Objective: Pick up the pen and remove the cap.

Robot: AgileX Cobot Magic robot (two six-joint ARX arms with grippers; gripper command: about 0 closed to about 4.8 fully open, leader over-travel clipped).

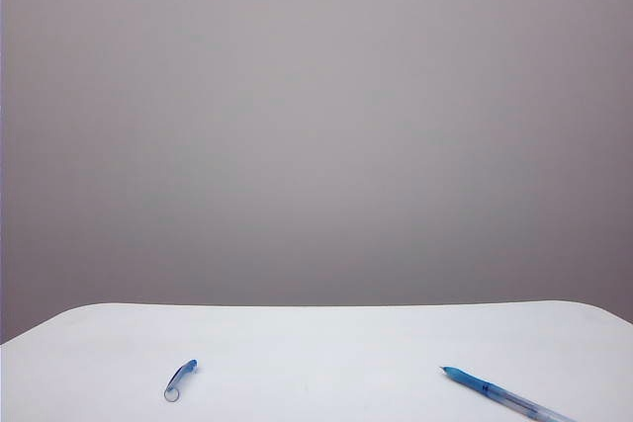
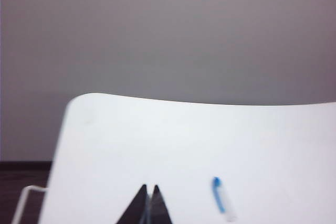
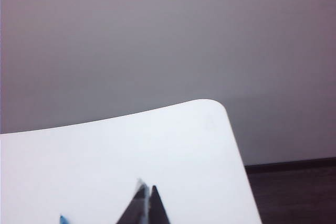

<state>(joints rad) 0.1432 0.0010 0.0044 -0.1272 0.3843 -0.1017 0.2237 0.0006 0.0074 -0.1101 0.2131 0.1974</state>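
The pen, a slim pale-blue barrel with a solid blue end, lies flat on the white table at the front right, running off the exterior view's lower edge. The short cap, translucent with a blue clip, lies apart from it at the front left. Neither arm shows in the exterior view. In the left wrist view my left gripper is shut and empty above the table, with the cap lying beside it. My right gripper is shut and empty too, and only the pen's blue tip shows at the frame's edge.
The table's rounded far corners show in the wrist views, with dark floor beyond the side edges. A thin white bar stands off the table's left edge. A plain grey wall fills the background.
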